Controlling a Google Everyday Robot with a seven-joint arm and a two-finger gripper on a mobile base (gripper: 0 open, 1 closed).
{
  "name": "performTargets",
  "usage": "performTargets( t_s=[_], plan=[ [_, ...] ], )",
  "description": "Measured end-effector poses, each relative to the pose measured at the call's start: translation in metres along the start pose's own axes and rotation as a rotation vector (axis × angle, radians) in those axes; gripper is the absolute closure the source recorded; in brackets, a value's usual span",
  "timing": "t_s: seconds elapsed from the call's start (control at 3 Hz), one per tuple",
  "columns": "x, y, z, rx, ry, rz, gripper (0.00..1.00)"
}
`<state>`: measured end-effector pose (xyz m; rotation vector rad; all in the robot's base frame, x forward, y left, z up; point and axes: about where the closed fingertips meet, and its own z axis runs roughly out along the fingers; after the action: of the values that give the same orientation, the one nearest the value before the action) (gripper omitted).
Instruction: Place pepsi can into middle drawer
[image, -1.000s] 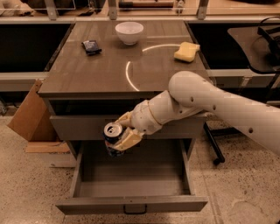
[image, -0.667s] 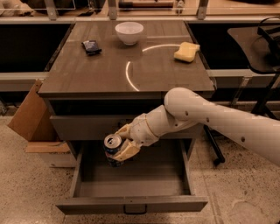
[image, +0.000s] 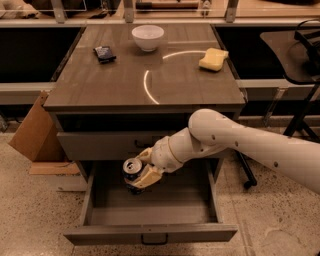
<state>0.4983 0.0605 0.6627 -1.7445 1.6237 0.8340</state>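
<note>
The pepsi can is a dark-blue can with a silver top, held upright in my gripper. The gripper is shut on the can and holds it inside the open middle drawer, over the left part of its floor. I cannot tell whether the can touches the drawer bottom. The drawer is pulled far out and nothing else lies in it. My white arm reaches in from the right, passing in front of the closed drawer front above.
On the cabinet top stand a white bowl, a small dark packet and a yellow sponge. A cardboard box leans at the left of the cabinet. A dark chair base stands at the right.
My gripper has moved down and a little right with the can, from in front of the upper drawer front into the open middle drawer.
</note>
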Motion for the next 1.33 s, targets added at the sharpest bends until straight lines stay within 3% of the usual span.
performTargets(
  t_s=[0.33,1.0,1.33],
  plan=[
    [0.035,0.001,0.006,0.056,0.026,0.065,1.0],
    [0.095,-0.001,0.013,0.191,-0.017,0.16,1.0],
    [0.096,-0.001,0.013,0.191,-0.017,0.16,1.0]
  ],
)
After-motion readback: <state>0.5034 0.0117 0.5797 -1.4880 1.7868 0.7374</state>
